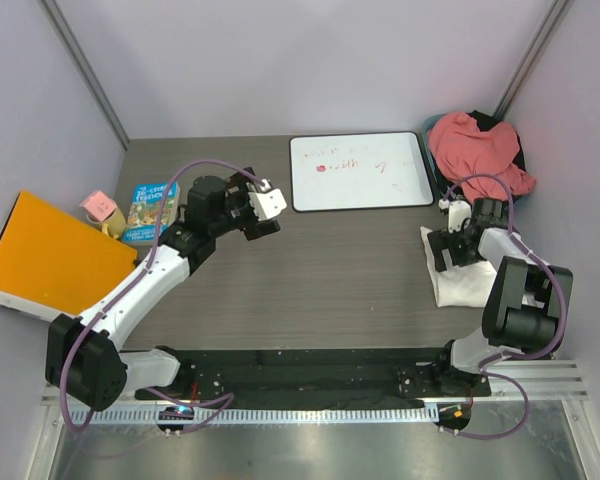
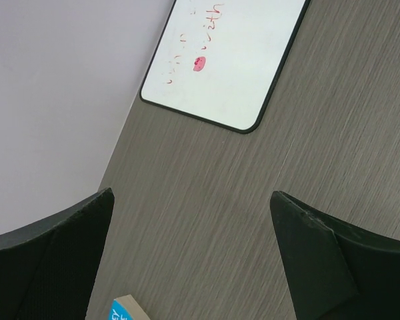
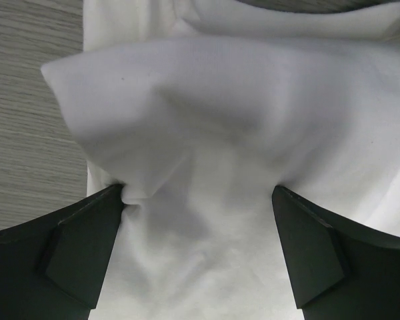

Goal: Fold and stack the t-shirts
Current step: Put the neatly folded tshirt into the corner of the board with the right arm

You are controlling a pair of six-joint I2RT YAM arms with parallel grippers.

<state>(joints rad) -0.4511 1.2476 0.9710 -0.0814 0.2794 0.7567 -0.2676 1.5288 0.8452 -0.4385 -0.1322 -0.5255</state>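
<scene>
The white t-shirt (image 1: pixel 458 288) lies folded at the right edge of the desk (image 1: pixel 330 270), the pink t-shirt (image 1: pixel 475 150) heaped in the far corner. The right gripper (image 3: pixel 200 257) has its fingers spread around a white ridge, not pinching it. The left gripper (image 1: pixel 270 207) is spread and empty. Folding looks unfinished; next comes a firm pinch. The red scrawl on the whiteboard (image 1: pixel 360 170) is unreadable.

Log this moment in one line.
left gripper open over table | right gripper open astride white t-shirt | salmon t-shirt crumpled, far-right corner
</scene>
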